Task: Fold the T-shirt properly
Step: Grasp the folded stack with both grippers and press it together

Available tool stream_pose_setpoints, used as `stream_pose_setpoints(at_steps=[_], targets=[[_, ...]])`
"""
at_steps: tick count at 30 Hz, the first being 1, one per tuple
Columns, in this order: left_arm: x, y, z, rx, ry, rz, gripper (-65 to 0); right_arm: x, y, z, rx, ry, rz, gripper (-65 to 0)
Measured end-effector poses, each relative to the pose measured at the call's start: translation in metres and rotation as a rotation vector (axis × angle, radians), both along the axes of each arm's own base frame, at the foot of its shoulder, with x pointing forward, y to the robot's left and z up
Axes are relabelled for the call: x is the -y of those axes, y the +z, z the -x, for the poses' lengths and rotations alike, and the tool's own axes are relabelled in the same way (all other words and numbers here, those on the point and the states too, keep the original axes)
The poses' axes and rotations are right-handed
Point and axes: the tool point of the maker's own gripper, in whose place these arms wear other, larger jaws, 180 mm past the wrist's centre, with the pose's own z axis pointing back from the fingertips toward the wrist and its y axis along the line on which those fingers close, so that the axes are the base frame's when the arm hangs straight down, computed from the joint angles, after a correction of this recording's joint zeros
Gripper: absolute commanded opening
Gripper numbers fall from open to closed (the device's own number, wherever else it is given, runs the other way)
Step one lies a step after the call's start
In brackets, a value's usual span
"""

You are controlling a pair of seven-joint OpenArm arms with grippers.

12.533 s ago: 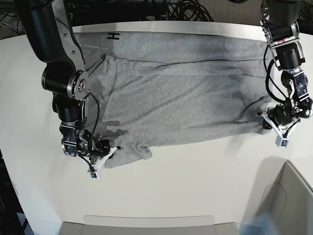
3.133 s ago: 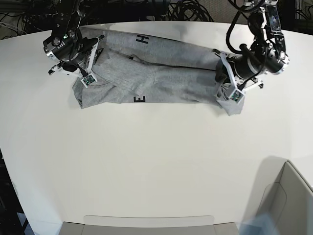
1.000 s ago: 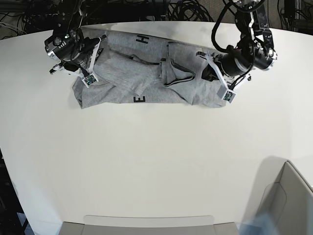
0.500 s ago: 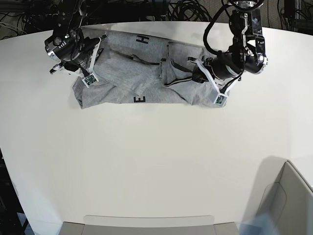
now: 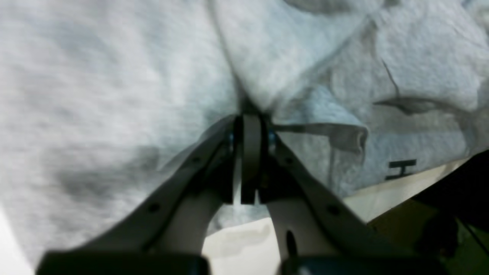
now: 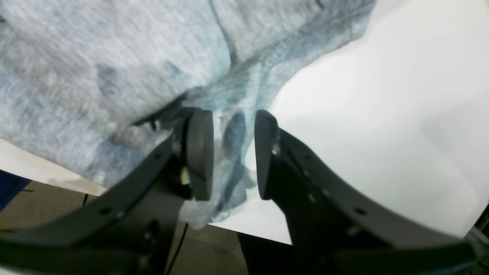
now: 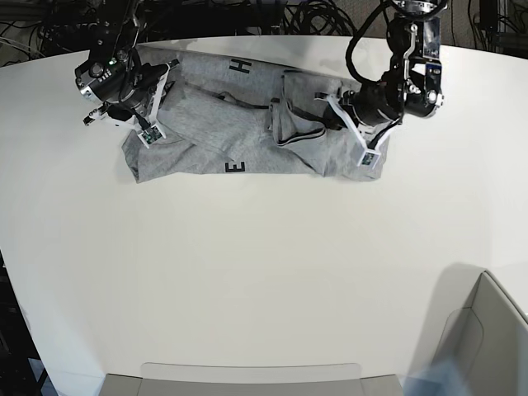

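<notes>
1. Dragged toward frame centre, the T-shirt's (image 7: 247, 124) right end now lies bunched over its middle along the worktop's (image 7: 264, 272) top edge.
2. Left claw (image 5: 248, 114) stays pinched shut on cloth.
3. Right claw (image 6: 229, 152) stands half-open, its pads empty above the cloth.
4. Crosswise fold looks underway.

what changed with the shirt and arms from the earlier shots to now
The T-shirt, once spread wide across the table, is now a narrow band along the far edge. The left gripper, jaws shut on the T-shirt's end, has dragged that end inward toward the middle, bunching cloth there. Over the last seconds the right gripper has stayed at the other end, jaws apart and empty above the cloth.
</notes>
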Motion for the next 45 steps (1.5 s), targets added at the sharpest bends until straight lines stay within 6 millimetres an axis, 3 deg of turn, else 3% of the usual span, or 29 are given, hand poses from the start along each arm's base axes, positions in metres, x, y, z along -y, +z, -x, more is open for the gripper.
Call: stream_pose_setpoints(at_steps=[8,11,15,18,21,25,27,30,33,38,43,45], targets=[[0.025,0.008,-0.011,0.046,-0.041,0.038,-62.9,0.001,0.000,0.000,-0.002,-0.002,0.004,-46.4],[0.046,0.012,-0.024,0.068,-0.056,0.082,-62.9,0.001,0.000,0.000,0.000,-0.002,0.003,-46.4],[0.073,0.000,-0.023,0.018,-0.093,0.117,-62.9,0.001,0.003,-0.005,0.015,-0.002,0.001,-46.4],[0.091,0.011,-0.031,0.044,-0.103,0.162,-62.9,0.002,0.005,-0.009,0.024,-0.004,0.004,-46.3],[0.091,0.013,-0.034,0.053,-0.100,0.165,-62.8,0.013,0.012,-0.018,0.060,-0.055,-0.006,-45.5],[0.083,0.008,-0.031,0.040,-0.095,0.144,-62.7,0.028,0.024,-0.028,0.133,-0.153,-0.107,-38.2],[0.084,0.007,-0.030,0.038,-0.095,0.147,-62.7,0.054,0.033,-0.029,0.184,-0.267,-0.143,-34.4],[0.084,0.006,-0.029,0.033,-0.095,0.147,-62.7,0.086,0.054,-0.038,0.287,-0.367,-0.175,-33.8],[0.082,0.005,-0.027,0.031,-0.107,0.137,-62.7,0.077,0.066,-0.050,0.350,-0.330,-0.261,-33.9],[0.080,0.003,-0.027,0.027,-0.103,0.131,-62.7,0.055,0.045,-0.048,0.298,-0.319,-0.408,-33.9],[0.080,-0.013,-0.020,-0.027,-0.098,0.135,-62.7,0.031,-0.004,-0.038,0.160,-0.371,-0.635,-33.9],[0.080,-0.012,-0.020,-0.028,-0.099,0.137,-62.7,0.026,-0.023,-0.025,0.087,-0.400,-0.676,-33.9]])
